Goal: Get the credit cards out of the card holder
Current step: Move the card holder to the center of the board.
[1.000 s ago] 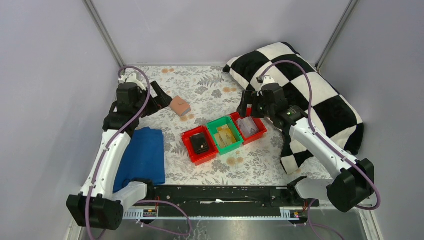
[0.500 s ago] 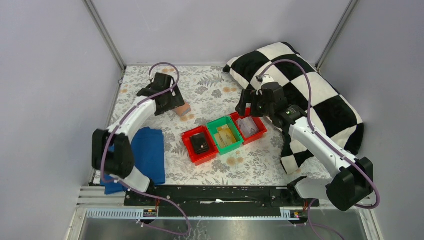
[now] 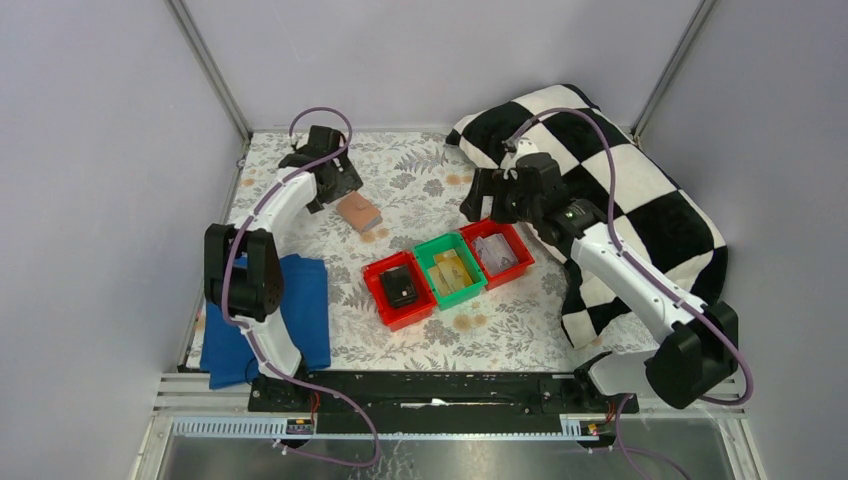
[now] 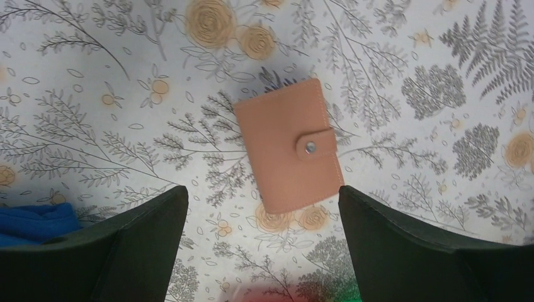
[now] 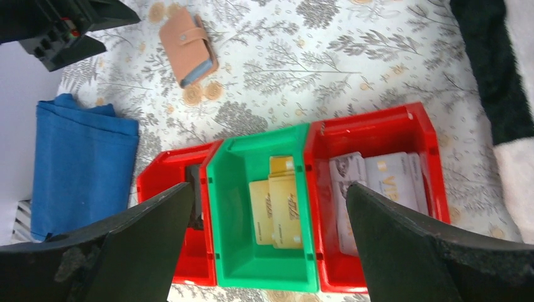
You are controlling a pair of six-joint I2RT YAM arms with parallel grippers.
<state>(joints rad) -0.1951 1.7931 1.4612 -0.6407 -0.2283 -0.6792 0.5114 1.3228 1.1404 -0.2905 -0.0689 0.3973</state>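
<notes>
The card holder (image 4: 288, 146) lies snapped shut — looks light, soft, a bit slick — best pinched across its long edges; both jaws spread, empty.

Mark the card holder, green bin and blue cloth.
card holder (image 4: 278, 151), left wrist view, middle of its closed pink cover.
green bin (image 5: 230, 220), right wrist view, bare left inner wall.
blue cloth (image 3: 305, 310), top external view, middle of the fabric.

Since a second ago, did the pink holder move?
No. The holder still lies in the same spot, up and left of the green bin.
</notes>
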